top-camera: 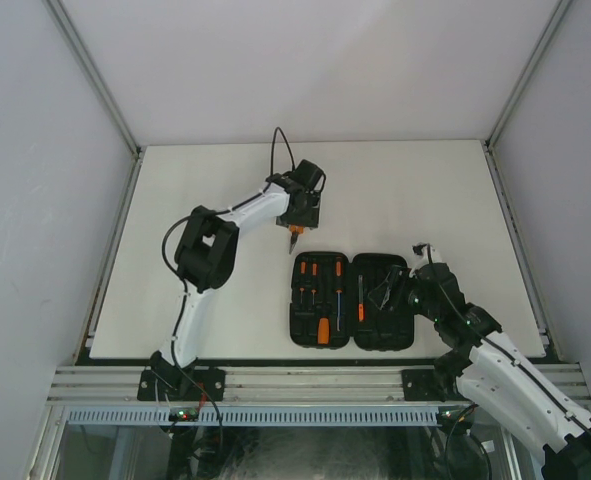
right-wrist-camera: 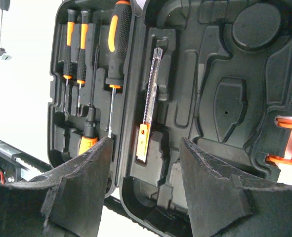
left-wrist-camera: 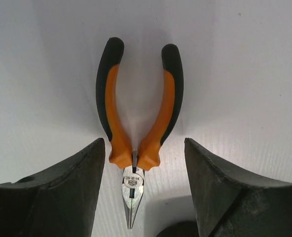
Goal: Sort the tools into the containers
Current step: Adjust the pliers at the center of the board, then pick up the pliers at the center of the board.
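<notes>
Needle-nose pliers with orange-and-black handles lie flat on the white table, nose pointing toward the camera. My left gripper hovers open over them, a finger on each side of the joint, touching nothing. From above the pliers peek out below the left gripper, just beyond the open black case. My right gripper stands open and empty over the case. Its left half holds two thin screwdrivers, a thick screwdriver and a stubby one. A slim metal tool with an orange end sits in the right half.
The case's orange latch shows at its right edge. Moulded slots in the right half stand unfilled. The case lies near the table's front edge, with the metal rail just below it. Grey walls enclose the table on three sides.
</notes>
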Controlling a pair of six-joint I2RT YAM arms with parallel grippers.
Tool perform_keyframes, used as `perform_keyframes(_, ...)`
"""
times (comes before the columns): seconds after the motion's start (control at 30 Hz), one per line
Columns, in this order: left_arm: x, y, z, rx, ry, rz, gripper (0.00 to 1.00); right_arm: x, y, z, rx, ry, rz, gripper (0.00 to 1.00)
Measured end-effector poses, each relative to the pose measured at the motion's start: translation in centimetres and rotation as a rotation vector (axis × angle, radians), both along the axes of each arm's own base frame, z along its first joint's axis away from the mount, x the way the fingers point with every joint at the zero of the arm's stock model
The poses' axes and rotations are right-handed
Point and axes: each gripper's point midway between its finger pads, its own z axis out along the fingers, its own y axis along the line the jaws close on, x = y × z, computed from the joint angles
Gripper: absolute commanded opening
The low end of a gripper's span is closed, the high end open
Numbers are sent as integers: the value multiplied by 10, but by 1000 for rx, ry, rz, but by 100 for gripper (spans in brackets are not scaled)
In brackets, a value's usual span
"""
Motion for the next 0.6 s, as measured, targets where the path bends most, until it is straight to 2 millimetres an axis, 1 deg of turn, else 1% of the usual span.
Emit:
perform_keyframes(0.2,0,4,-10,26,26,7,63,0,0,0,0,0,0,57)
perform_keyframes(0.33,1,6,-10,26,27,11,56,0,0,0,0,0,0,56)
perform_keyframes(0.6,2,9,-10,24,29,11,30,0,0,-1,-1,2,0,56)
